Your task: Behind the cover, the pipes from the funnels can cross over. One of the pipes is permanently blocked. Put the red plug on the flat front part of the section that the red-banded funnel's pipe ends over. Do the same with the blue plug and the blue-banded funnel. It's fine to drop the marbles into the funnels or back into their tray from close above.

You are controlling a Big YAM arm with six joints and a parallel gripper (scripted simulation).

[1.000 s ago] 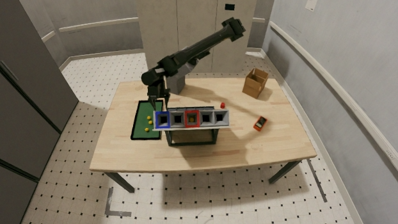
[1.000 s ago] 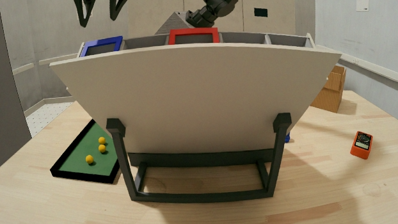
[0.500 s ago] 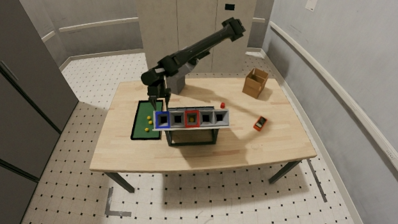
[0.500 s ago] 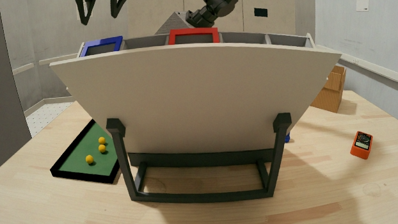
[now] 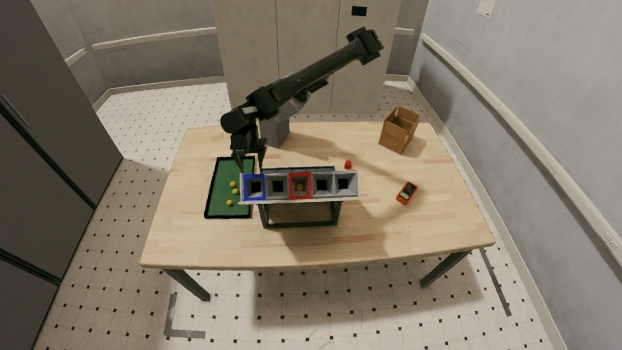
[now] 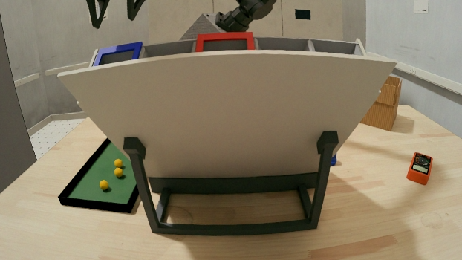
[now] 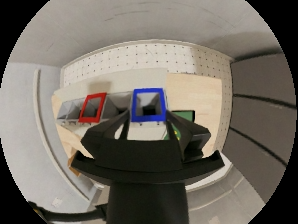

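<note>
A rack of several funnels stands on the table behind a slanted beige cover (image 6: 230, 111). The blue-banded funnel (image 5: 243, 187) (image 6: 139, 48) (image 7: 135, 106) is at the left end. The red-banded funnel (image 5: 290, 186) (image 6: 224, 36) (image 7: 83, 111) is in the middle, with a yellow marble (image 5: 299, 187) sitting in its mouth. My gripper (image 5: 248, 162) (image 6: 113, 22) (image 7: 147, 113) is open and empty, a little above and behind the blue-banded funnel. The red plug (image 5: 348, 164) stands on the table behind the rack. The blue plug (image 6: 333, 160) peeks out behind the right stand post. Three yellow marbles (image 5: 233, 183) (image 6: 118, 163) lie in the green tray (image 5: 207, 202) (image 6: 93, 202).
A dark stand (image 6: 230, 226) holds the rack and cover; the sections under the pipes are hidden. A cardboard box (image 5: 398, 129) (image 6: 384, 108) stands at the back right. An orange device (image 5: 406, 193) (image 6: 420, 168) lies to the right of the rack.
</note>
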